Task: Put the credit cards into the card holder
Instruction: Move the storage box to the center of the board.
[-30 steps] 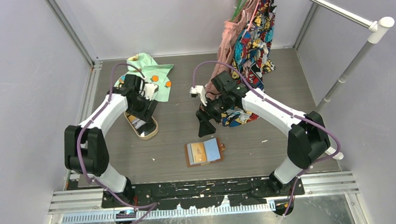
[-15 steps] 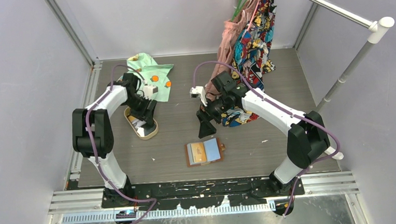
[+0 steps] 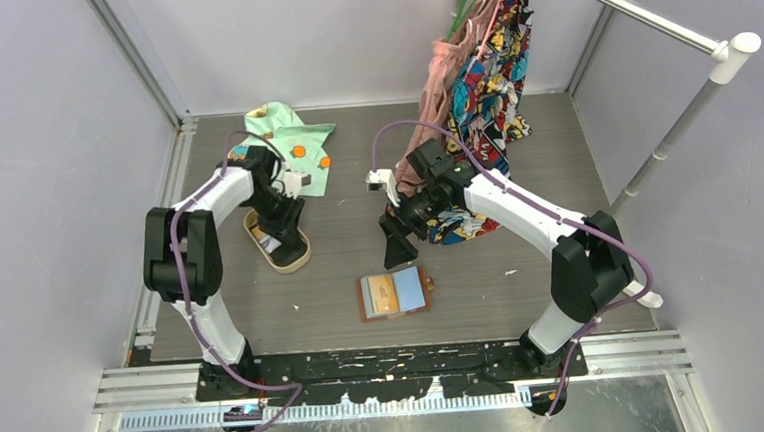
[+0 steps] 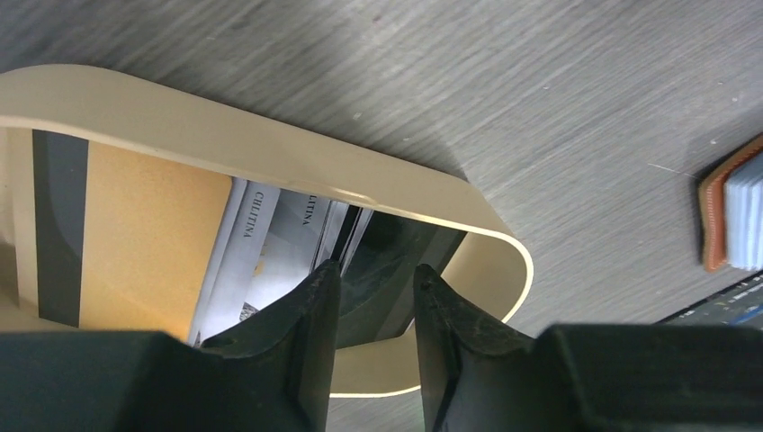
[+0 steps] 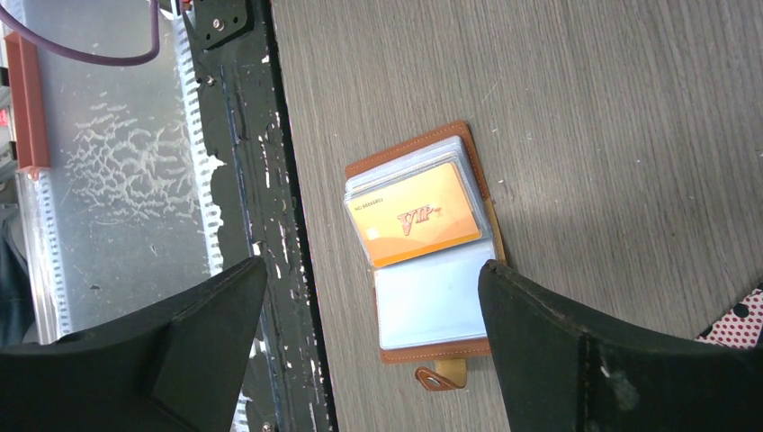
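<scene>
- Now we see our left gripper [image 4: 378,273] low inside the tan oval tray [image 4: 270,153], with its fingers a narrow gap apart on either side of a dark glossy card [image 4: 396,243]. We cannot tell whether they pinch it.
- Beside it in the tray lie an orange card [image 4: 144,234] with a dark stripe and some pale cards [image 4: 270,238].
- Our right gripper [image 5: 371,268] hangs spread wide and empty above the card holder [image 5: 423,346].
- The card holder lies open on the table [image 5: 585,108], with an orange VIP card [image 5: 416,214] in one sleeve.
</scene>
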Motion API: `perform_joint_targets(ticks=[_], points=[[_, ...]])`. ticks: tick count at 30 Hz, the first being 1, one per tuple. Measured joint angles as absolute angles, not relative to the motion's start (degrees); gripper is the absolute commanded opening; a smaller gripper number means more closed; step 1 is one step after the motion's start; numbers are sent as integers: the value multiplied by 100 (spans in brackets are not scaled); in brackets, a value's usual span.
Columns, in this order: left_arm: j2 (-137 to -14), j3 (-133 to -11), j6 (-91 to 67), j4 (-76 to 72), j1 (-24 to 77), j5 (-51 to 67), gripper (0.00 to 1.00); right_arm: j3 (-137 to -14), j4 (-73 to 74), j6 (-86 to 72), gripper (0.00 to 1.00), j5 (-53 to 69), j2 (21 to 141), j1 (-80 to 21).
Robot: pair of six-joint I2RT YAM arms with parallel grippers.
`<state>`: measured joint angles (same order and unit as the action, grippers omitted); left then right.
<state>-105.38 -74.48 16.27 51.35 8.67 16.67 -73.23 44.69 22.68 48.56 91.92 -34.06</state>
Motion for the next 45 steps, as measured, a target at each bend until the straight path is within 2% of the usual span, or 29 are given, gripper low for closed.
perform_joint_targets(ticks=[6,16,32,36,40,43,45], points=[[-10580,-7432,963,5245,1076,1765,29,-7323,4475,2281,92,4856,9207,-3406],[-10779,-7513,-976,4790,1326,2106,32,-7323,4488,2320,93,4766,9317,-3406],[-11284,-7811,-3420,2724,1986,2561,37,-7312,4342,2163,90,4661,9351,-3256],[-11327,-7878,-3701,2029,2110,2536,41,-7111,3940,1859,89,4652,9306,-3162],[-10637,-7391,-3588,1638,2167,2311,43,-6899,3586,1468,87,4600,9209,-3127],[-9537,-6768,-3262,1542,2095,2008,48,-6882,3199,1052,85,4453,9207,-3159],[-8718,-6342,-3046,1457,1964,1688,54,-6884,2888,751,83,4259,9216,-3212]])
